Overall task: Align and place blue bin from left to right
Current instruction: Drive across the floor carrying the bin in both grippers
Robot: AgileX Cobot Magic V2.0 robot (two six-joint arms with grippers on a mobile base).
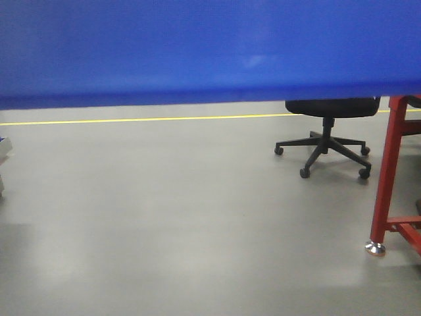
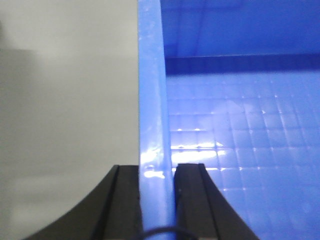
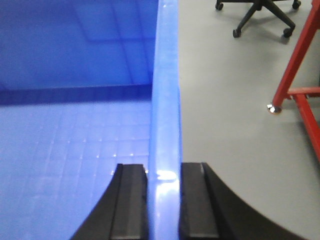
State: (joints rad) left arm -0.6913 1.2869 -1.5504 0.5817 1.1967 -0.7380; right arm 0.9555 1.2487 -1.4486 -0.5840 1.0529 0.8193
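The blue bin (image 1: 197,49) fills the whole upper part of the front view; its lower edge hangs above the grey floor. In the left wrist view my left gripper (image 2: 158,172) is shut on the bin's left rim (image 2: 152,90), one black finger (image 2: 127,200) outside and one inside over the gridded bottom (image 2: 250,140). In the right wrist view my right gripper (image 3: 164,172) is shut on the bin's right rim (image 3: 166,90), with one finger (image 3: 197,200) outside over the floor and the other inside the bin. Neither gripper shows in the front view.
A black office chair (image 1: 327,135) on castors stands at the right, also seen as the chair base (image 3: 260,15). A red metal frame leg (image 1: 388,178) with a steel foot stands at the far right, seen too as the red leg (image 3: 295,65). A yellow floor line (image 1: 131,120) runs across the back.
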